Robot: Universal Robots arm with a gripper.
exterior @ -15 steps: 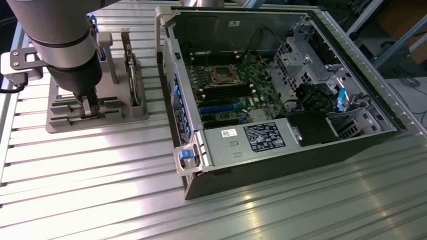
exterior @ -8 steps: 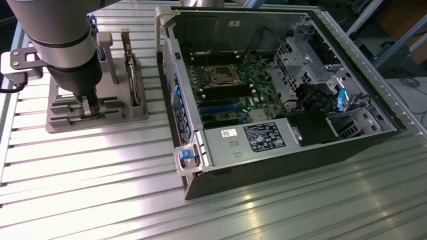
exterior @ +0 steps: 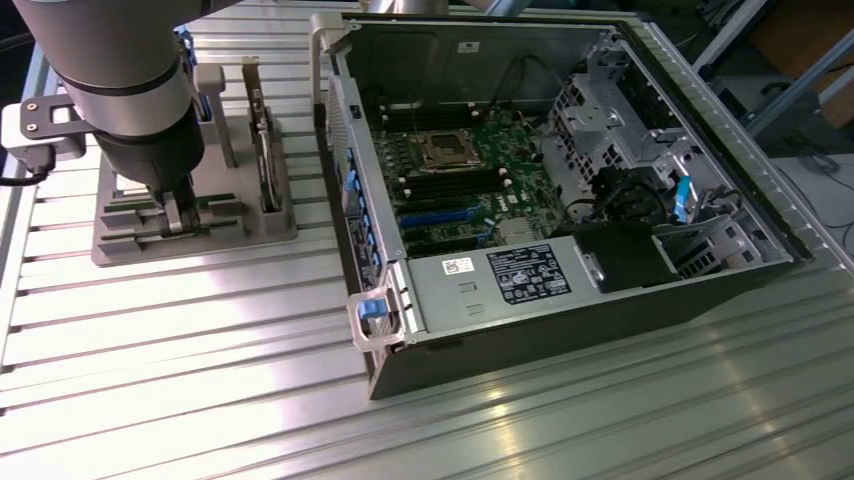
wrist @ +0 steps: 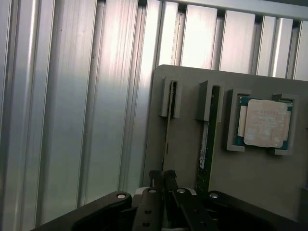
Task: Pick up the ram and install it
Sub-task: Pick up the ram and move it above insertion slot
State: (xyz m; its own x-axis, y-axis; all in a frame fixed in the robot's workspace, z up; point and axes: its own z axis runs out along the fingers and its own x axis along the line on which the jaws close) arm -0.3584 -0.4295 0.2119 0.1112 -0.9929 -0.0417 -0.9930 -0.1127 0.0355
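Exterior view: we saw gripper [exterior: 180, 218] at upper left of frame, down on grey holder [exterior: 254, 238], beside open computer case [exterior: 574, 300]. Wrist view: we noted jaws nearly closed, pinching ram [wrist: 167, 139], which stood on edge in holder slot; second ram [wrist: 204, 144] just beside it, processor chip [wrist: 263, 122] past that.

fingers [wrist: 156, 183] pinching ram [wrist: 167, 139], processor [wrist: 262, 122] nearby
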